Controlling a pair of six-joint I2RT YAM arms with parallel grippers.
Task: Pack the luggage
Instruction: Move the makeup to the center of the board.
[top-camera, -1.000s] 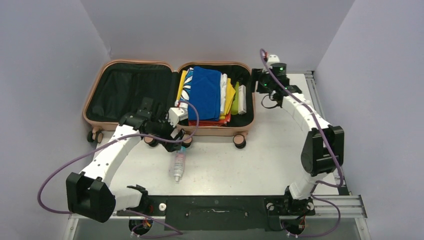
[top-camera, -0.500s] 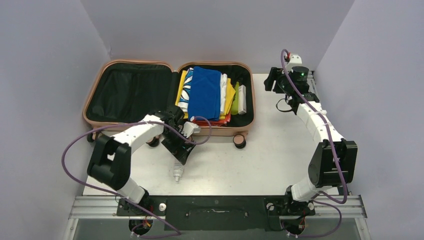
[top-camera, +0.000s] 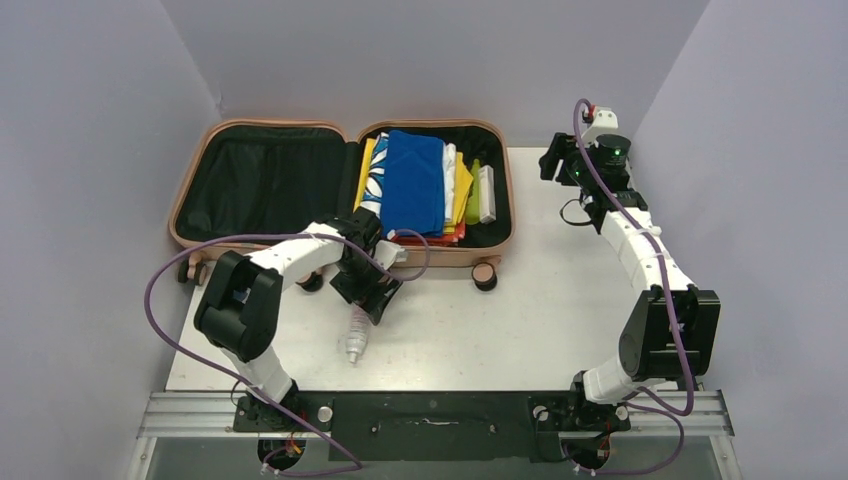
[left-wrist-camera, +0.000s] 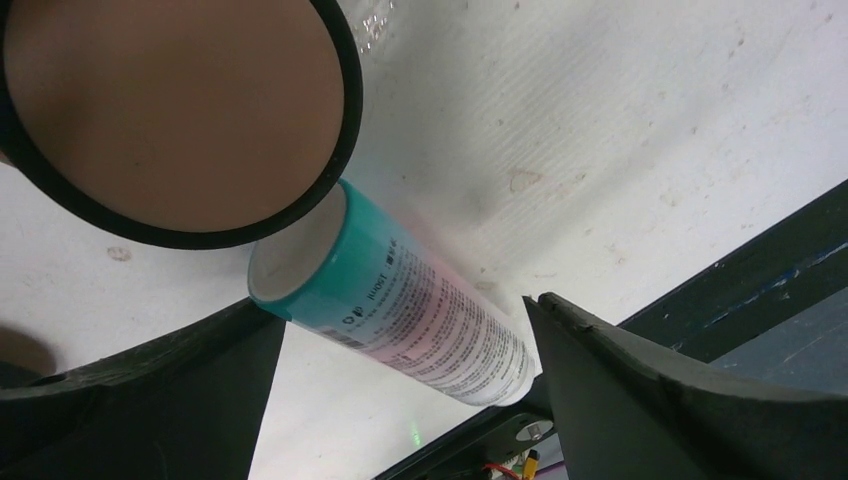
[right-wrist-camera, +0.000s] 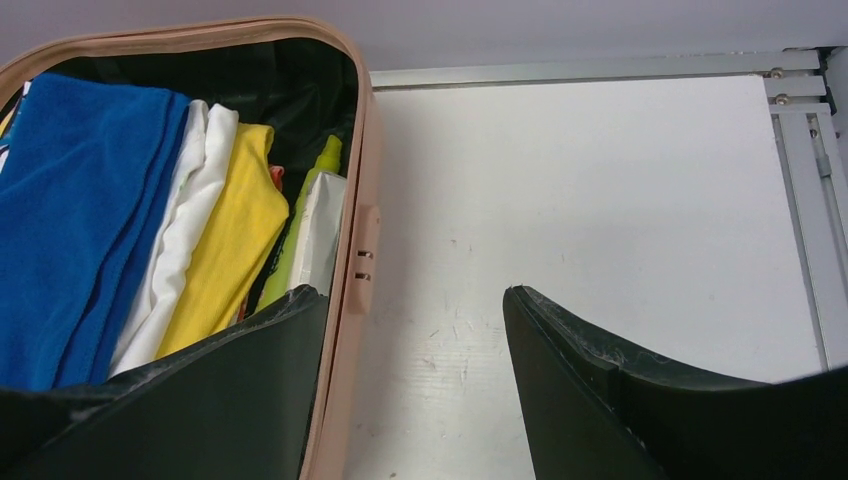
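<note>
The salmon-pink luggage (top-camera: 280, 124) lies open at the back of the table. Its left shell shows bare black lining. The right shell holds folded clothes with a blue towel (top-camera: 415, 185) on top. A clear bottle (top-camera: 355, 335) with a teal band lies on the table in front of it. My left gripper (top-camera: 378, 297) hangs open over the bottle's upper end. In the left wrist view the bottle (left-wrist-camera: 420, 320) lies between the spread fingers (left-wrist-camera: 130, 400), untouched. My right gripper (top-camera: 553, 160) is open and empty beside the luggage's right rim (right-wrist-camera: 355, 200).
A pink-and-black caster wheel (left-wrist-camera: 170, 100) sits just behind the bottle's base. Beside the clothes in the right shell stand a white box (top-camera: 486, 195) and a green item (top-camera: 472, 190). Grey walls close in on three sides. A metal rail (top-camera: 430, 410) runs along the near edge.
My left arm folded its elbow in and its gripper moved forward and down onto the bottle. My right gripper drew back to the right, off the luggage's rim.
</note>
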